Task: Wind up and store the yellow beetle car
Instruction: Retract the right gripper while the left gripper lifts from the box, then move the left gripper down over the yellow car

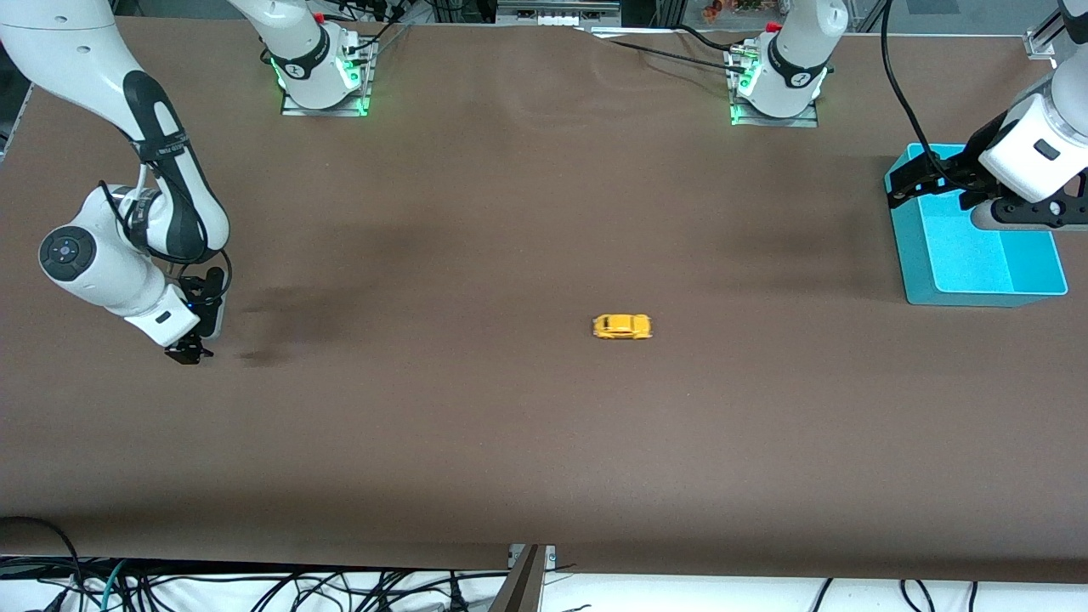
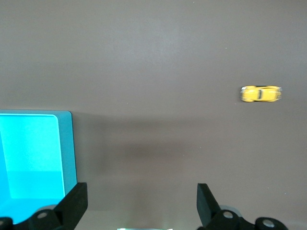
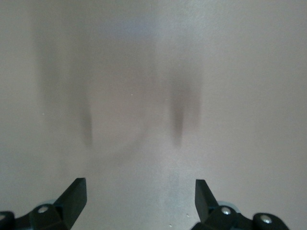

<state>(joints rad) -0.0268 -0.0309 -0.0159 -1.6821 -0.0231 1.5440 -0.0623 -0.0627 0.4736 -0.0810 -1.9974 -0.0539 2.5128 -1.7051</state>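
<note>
Car [image 1: 622,326] alone mid-worktop [image 1: 510,425], wheels down, untouched. Left hand [image 2: 142,203], jaws wide and empty, hangs over the blue bin's [image 1: 977,255] rim, probably the storage spot. Right hand [image 1: 189,350], likewise wide and empty, waits low at its own end.

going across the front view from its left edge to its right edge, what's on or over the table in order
right gripper, open over bare table toward the right arm's end → yellow beetle car on the table → teal bin at the left arm's end → left gripper, open over the bin
</note>
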